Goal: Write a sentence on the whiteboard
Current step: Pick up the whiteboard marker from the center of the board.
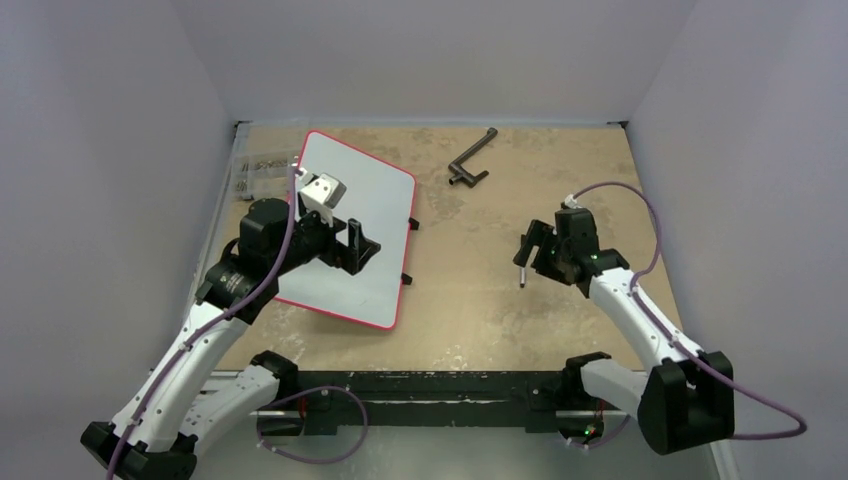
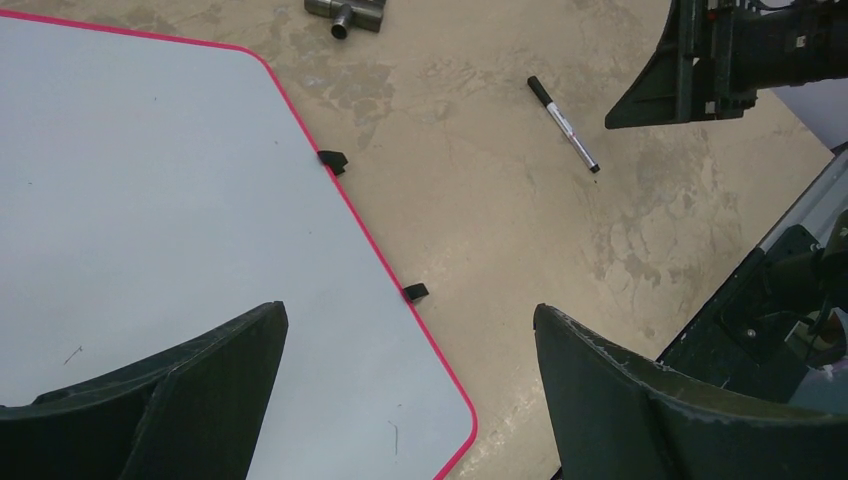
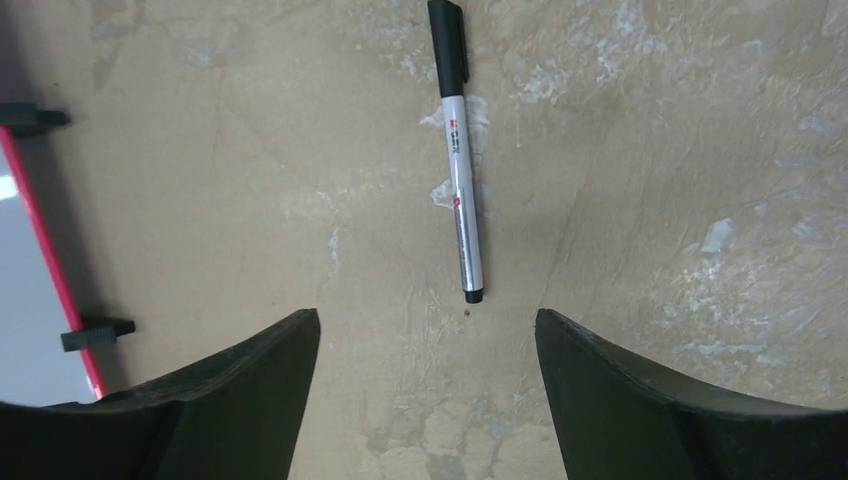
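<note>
The whiteboard (image 1: 372, 190) lies tilted on the left of the table, white with a red rim and black edge clips. It also shows in the left wrist view (image 2: 150, 200) and at the left edge of the right wrist view (image 3: 25, 300). No sentence shows on it, only a few tiny stray marks. A capped silver-and-black marker (image 1: 521, 272) lies on the bare table, seen too in the wrist views (image 2: 565, 125) (image 3: 457, 160). My left gripper (image 1: 358, 245) (image 2: 410, 315) is open and empty over the board's right edge. My right gripper (image 1: 532, 243) (image 3: 428, 320) is open and empty just above the marker.
A dark metal pipe handle (image 1: 472, 160) (image 2: 345, 10) lies at the back centre. A clear box of small parts (image 1: 262, 170) sits at the back left beside the board. Grey walls close in the table on three sides.
</note>
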Robot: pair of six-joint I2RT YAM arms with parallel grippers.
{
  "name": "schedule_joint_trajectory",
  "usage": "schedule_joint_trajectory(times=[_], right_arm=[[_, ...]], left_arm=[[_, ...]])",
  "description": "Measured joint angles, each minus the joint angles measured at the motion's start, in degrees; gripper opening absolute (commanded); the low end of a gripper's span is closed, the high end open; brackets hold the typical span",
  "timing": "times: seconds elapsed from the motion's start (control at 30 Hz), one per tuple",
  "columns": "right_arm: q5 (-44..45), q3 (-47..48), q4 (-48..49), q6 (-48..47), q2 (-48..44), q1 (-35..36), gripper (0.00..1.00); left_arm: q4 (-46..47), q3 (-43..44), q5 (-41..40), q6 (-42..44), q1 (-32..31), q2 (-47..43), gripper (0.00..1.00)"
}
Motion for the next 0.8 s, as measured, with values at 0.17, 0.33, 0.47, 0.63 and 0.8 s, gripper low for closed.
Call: schedule_joint_trajectory(times=[0.17, 0.33, 0.47, 0.63, 0.8], right_arm=[[1.1, 0.0, 0.4, -0.2, 8.2, 0.8, 0.69], [3.4, 0.1, 2.0, -0.7, 12.1, 1.2, 0.62], [5.4, 1.6, 3.1, -1.3, 16.0, 1.3, 0.57], [7.6, 4.5, 4.5, -2.2, 21.5, 2.1, 0.48], [9.4, 6.0, 4.8, -3.1, 24.8, 3.7, 0.40]], left_arm=[[0.0, 0.0, 0.0, 0.0, -0.4, 0.0, 0.93], [-0.3, 0.0, 0.0, 0.3, -0.5, 0.0, 0.93], [-0.4, 0.0, 0.0, 0.4, -0.7, 0.0, 0.93], [-0.4, 0.0, 0.0, 0.4, -0.9, 0.0, 0.92], [-0.4, 0.0, 0.0, 0.5, -1.1, 0.0, 0.92]])
